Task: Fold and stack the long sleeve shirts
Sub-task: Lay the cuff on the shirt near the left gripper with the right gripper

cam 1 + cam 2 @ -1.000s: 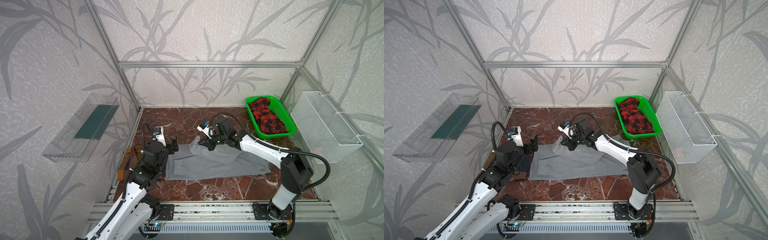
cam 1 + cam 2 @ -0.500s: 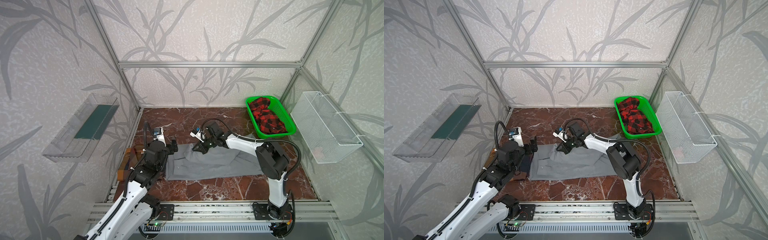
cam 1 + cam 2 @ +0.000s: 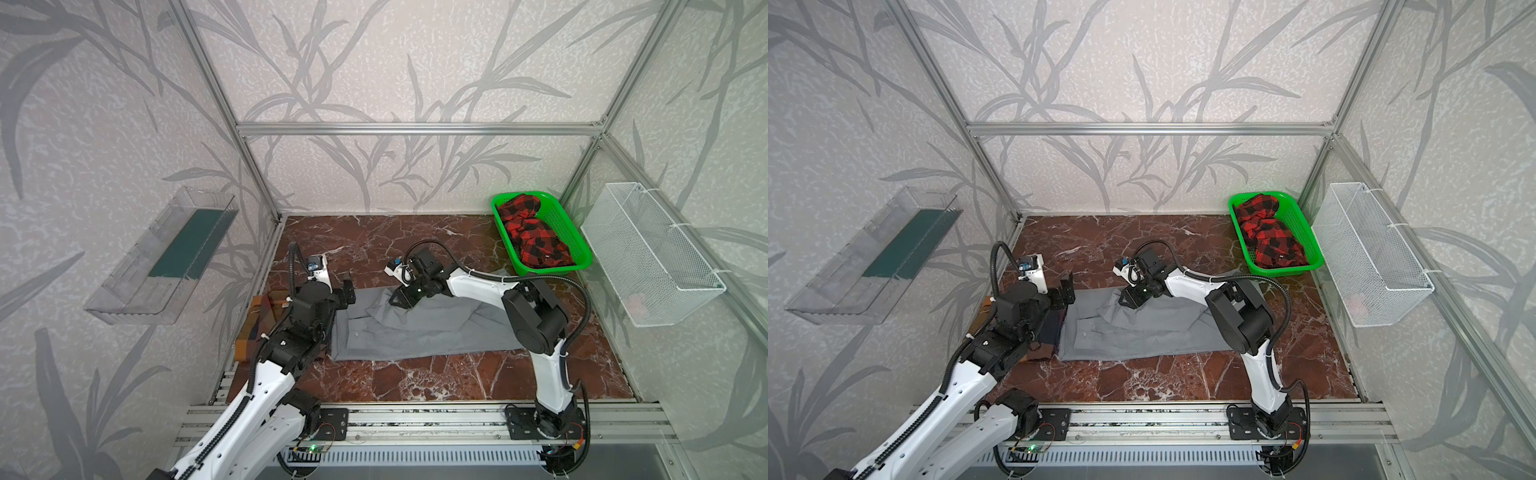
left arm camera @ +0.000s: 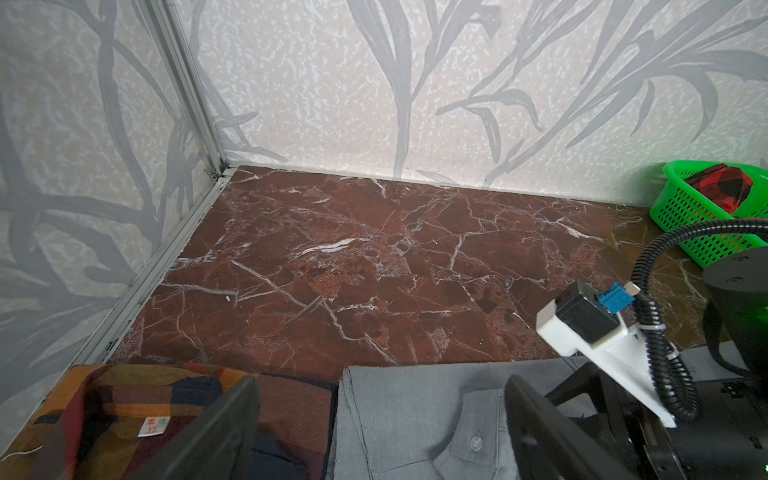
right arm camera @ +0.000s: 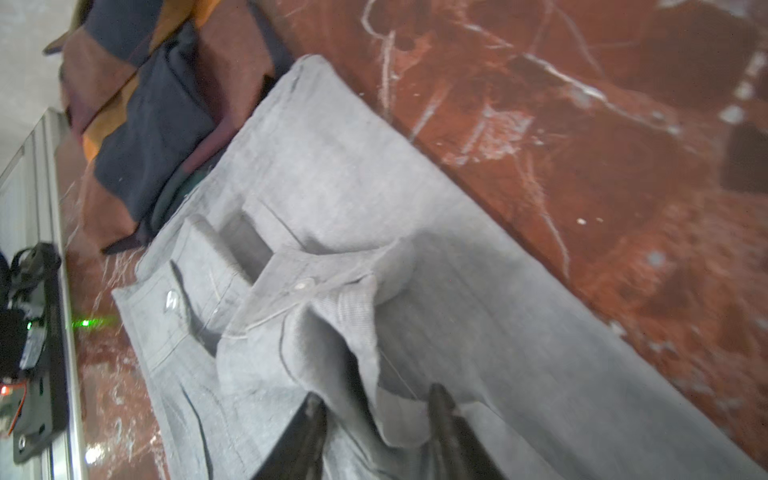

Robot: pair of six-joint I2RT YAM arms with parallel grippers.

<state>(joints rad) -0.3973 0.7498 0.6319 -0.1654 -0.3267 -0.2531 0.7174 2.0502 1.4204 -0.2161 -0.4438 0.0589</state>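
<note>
right jaws newly parted over grey shirt, left jaws spread, check shirt tagged xl

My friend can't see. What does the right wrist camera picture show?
A grey shirt with a buttoned cuff lies on a red-brown marble table, and the two dark fingers of the right hand stand apart around a loose fold of it. An orange, brown and navy shirt lies beside the grey one.

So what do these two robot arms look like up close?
The left arm and right arm have white shells between chunky black joints. A black ribbed cable loops to a white-bracketed camera at each wrist. The fingers are flat, black, tapered.
</note>
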